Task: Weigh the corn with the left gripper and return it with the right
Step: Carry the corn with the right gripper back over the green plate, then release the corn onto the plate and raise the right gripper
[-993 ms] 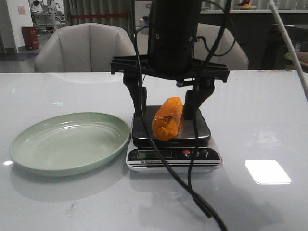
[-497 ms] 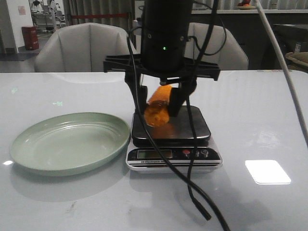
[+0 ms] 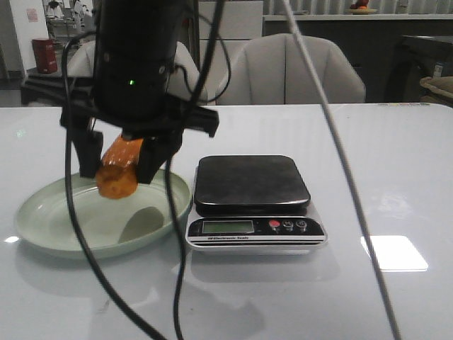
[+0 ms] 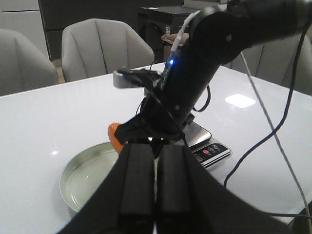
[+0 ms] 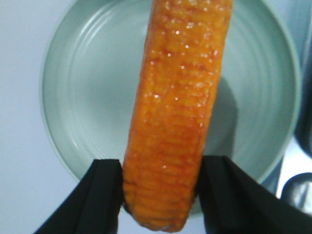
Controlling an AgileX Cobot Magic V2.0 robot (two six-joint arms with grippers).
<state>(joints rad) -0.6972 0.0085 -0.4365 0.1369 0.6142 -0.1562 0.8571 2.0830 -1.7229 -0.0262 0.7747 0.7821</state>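
Right gripper (image 3: 119,168), a bulky black claw with two wide black fingers, is clamped on the orange-yellow corn cob (image 3: 120,168) and holds it in the air above the pale green round plate (image 3: 42,221). In the right wrist view, one black finger (image 5: 100,197) presses each side of the corn cob (image 5: 178,114) near its lower end; the rest of the cob extends away from the fingers across the plate (image 5: 73,97) beneath it. In the front view, the cob hangs tilted between the fingers, its rounded end toward the camera and clear of the plate surface. A shadow falls on the plate below it.

Left gripper (image 4: 150,183), seen only in its own wrist view, has its two black fingers (image 4: 136,178) pressed together with nothing between them. It sits nearer the camera than the right arm (image 4: 204,63) and is pointed toward the corn cob (image 4: 115,137) and plate (image 4: 78,183).

Just beside the plate, on the right in the front view, stands the kitchen scale (image 3: 251,202), with a dark square platform and a silver front panel carrying a display and buttons. The platform is bare. Both plate and scale rest on the glossy white table (image 3: 382,184). Black cables (image 3: 177,283) hang from the right arm across the foreground.

Beyond the table stand grey upholstered chairs (image 3: 297,71).
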